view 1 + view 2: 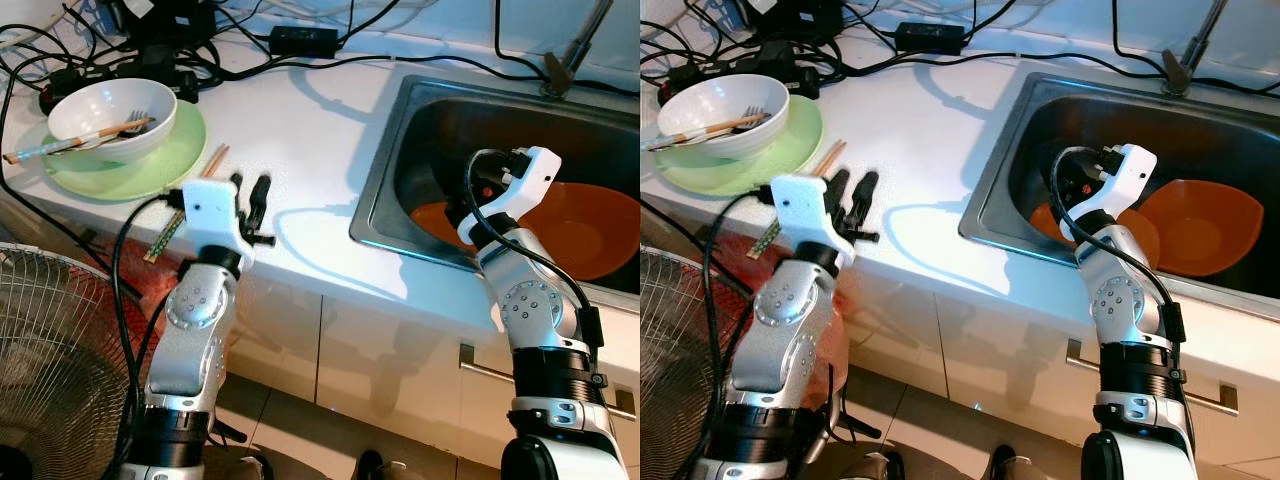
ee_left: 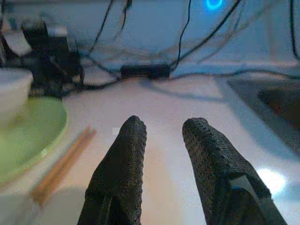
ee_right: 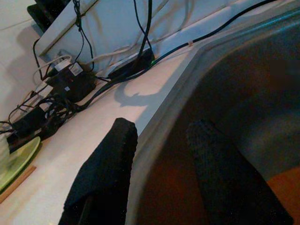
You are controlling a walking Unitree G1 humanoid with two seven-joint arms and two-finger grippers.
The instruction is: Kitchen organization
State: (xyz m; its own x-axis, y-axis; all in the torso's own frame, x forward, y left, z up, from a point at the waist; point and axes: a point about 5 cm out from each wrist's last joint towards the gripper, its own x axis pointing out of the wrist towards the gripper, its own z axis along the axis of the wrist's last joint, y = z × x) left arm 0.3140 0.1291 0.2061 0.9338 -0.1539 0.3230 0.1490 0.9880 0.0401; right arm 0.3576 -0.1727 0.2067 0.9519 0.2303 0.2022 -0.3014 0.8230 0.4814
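A white bowl (image 1: 100, 120) holding chopsticks and a fork sits on a green plate (image 1: 160, 160) at the counter's left. A loose pair of chopsticks (image 1: 215, 160) lies beside the plate. My left gripper (image 1: 250, 200) hovers over the counter edge just right of them, open and empty, its fingers (image 2: 124, 159) pointing at the wall. My right gripper (image 3: 159, 140) is open above the steel sink (image 1: 385, 180), near its left wall, empty. Two orange bowls lie in the sink, a large one (image 1: 590, 225) and a smaller one (image 1: 435, 222) by the right wrist.
A tangle of black cables and a power adapter (image 1: 305, 40) runs along the back of the white counter (image 1: 300, 130). The faucet (image 1: 575, 45) stands behind the sink. A floor fan (image 1: 50, 340) stands at lower left, next to the cabinet fronts.
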